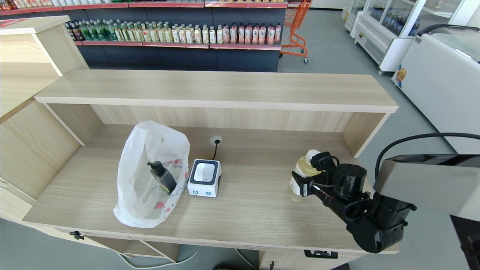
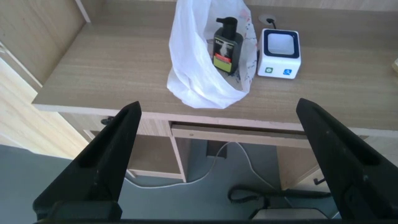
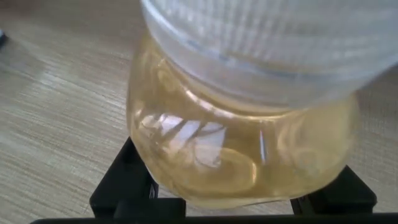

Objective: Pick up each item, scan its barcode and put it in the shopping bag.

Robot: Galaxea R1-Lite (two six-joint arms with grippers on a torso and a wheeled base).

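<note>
A bottle of yellow liquid (image 1: 303, 168) with a white cap stands on the right part of the wooden counter (image 1: 255, 202). My right gripper (image 1: 311, 173) is shut on it, one finger on each side. Up close, the bottle (image 3: 242, 130) sits between the dark fingers (image 3: 124, 190) of the right gripper (image 3: 233, 202). A white shopping bag (image 1: 146, 187) stands open at the counter's left with a dark pump bottle (image 1: 163, 177) inside. The white scanner (image 1: 204, 177) sits just right of the bag. My left gripper (image 2: 217, 162) hangs open higher than the counter's front edge, facing the bag (image 2: 199, 74), pump bottle (image 2: 226, 46) and scanner (image 2: 280, 53).
A raised shelf (image 1: 217, 88) and side walls box in the counter's back and sides. A cable runs from the scanner to a hole (image 1: 216, 140). Bare counter lies between scanner and bottle. Drink shelves (image 1: 176, 35) stand behind, freezers (image 1: 442, 75) to the right.
</note>
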